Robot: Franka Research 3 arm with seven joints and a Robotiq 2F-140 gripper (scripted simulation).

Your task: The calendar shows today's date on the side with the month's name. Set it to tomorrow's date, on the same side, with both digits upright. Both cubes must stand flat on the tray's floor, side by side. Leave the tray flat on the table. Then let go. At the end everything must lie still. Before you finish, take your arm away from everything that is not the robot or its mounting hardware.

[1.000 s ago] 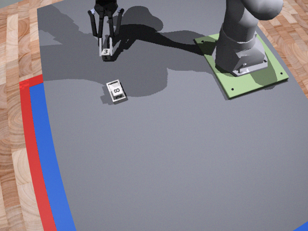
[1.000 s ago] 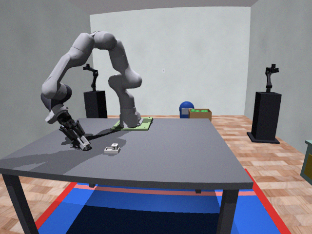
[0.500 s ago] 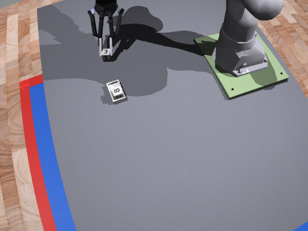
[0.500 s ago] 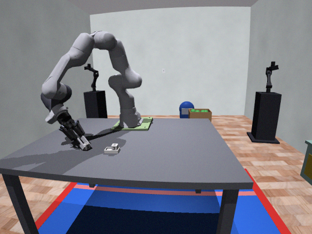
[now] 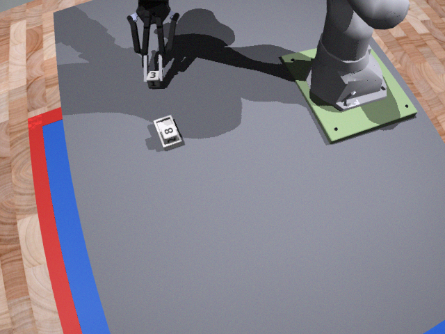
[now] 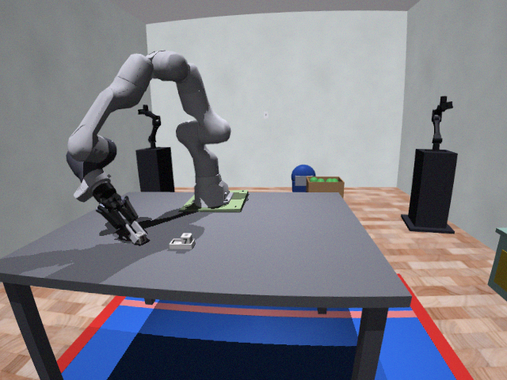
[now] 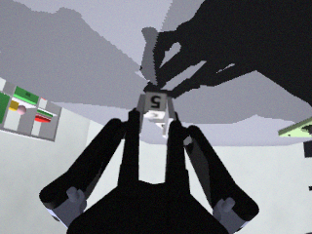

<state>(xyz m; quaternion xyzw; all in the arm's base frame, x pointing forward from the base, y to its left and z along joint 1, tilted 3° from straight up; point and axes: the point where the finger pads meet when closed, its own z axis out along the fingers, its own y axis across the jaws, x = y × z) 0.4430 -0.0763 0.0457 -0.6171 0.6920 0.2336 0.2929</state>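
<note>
My gripper (image 5: 153, 73) (image 6: 139, 237) (image 7: 155, 103) is shut on a white number cube (image 5: 152, 75) (image 7: 155, 103) and holds it tilted, low at the table top, at the far left of the table. The cube's face toward the top camera reads 3; the wrist view shows a 5. The small white tray (image 5: 175, 142) (image 6: 178, 245) lies flat on the grey table (image 5: 251, 216), nearer the middle than the gripper. The second cube (image 5: 167, 130) (image 6: 187, 237) stands in one half of the tray with an 8 on top; the other half is empty.
The arm's base stands on a green plate (image 5: 355, 118) (image 6: 235, 203) at the far right of the table. The table's left edge (image 5: 59, 90) is close to the gripper. Black pedestals, a blue ball and a box stand on the floor beyond.
</note>
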